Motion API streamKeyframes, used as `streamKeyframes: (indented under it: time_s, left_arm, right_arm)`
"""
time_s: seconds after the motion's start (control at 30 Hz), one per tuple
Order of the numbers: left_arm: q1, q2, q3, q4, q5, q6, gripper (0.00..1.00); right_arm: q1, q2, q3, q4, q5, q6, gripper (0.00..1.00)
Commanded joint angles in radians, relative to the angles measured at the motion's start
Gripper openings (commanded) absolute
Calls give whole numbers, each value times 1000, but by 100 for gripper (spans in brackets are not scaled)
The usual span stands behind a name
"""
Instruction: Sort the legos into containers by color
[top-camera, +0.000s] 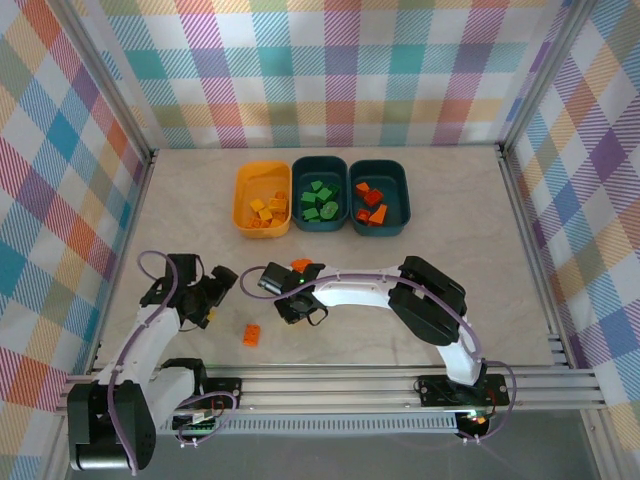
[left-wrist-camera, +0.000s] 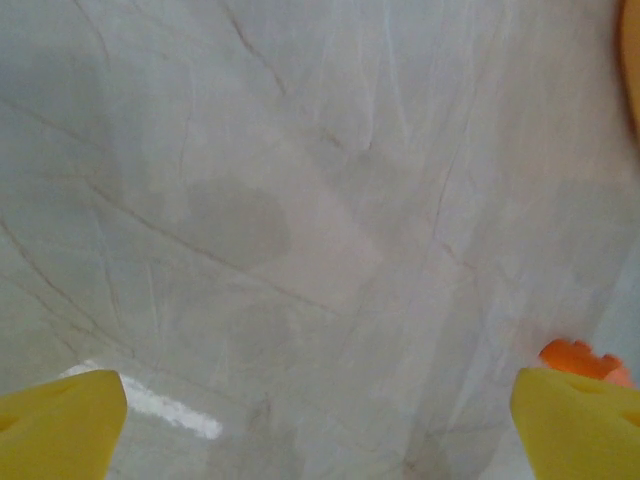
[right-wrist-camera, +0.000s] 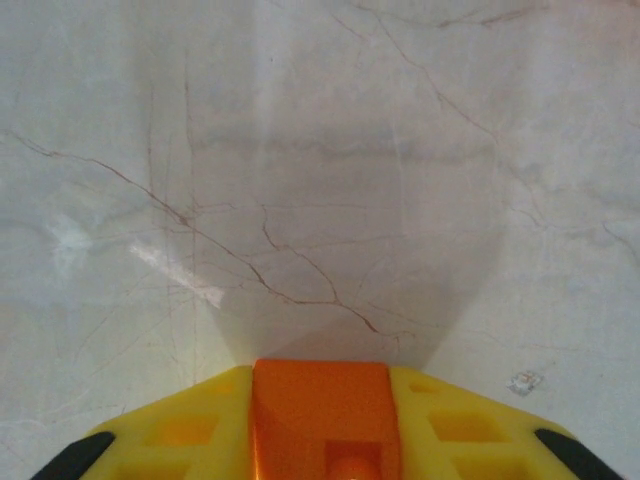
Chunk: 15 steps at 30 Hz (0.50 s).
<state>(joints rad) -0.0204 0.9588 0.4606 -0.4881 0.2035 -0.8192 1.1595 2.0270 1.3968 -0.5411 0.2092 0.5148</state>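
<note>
While the left gripper (left-wrist-camera: 320, 400) hangs with its yellow fingers (left-wrist-camera: 60, 420) spread wide apart over the bare worktop (top-camera: 430, 245), the right gripper (top-camera: 299, 272) is clamped on an orange brick (right-wrist-camera: 322, 405) over the marbled surface. A second orange brick (top-camera: 251, 334) lies loose, nearer the arm bases than either gripper and between the two. Well beyond the right gripper three tubs sit side by side: a yellow tub (top-camera: 243, 205) holding yellow and orange pieces, a teal tub (top-camera: 298, 195) holding green bricks (top-camera: 320, 200), and another teal tub (top-camera: 402, 195) holding orange-red ones.
</note>
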Motion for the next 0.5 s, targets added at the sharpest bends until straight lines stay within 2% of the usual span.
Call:
streamKeyframes:
  time_s: [0.0, 0.07, 0.27, 0.47]
  left_arm:
    - [-77, -11, 25, -86, -78, 11, 96]
    - [-141, -10, 34, -111, -118, 13, 94]
    - [-416, 10, 82, -221, -311, -3, 91]
    - [-561, 79, 91, -228, -307, 61, 86]
  right_arm:
    - [-8, -42, -11, 25, 17, -8, 29]
    - [-31, -79, -32, 35, 28, -11, 28]
    - [-157, -221, -133, 75, 68, -25, 25]
    - [-301, -331, -195, 75, 90, -68, 25]
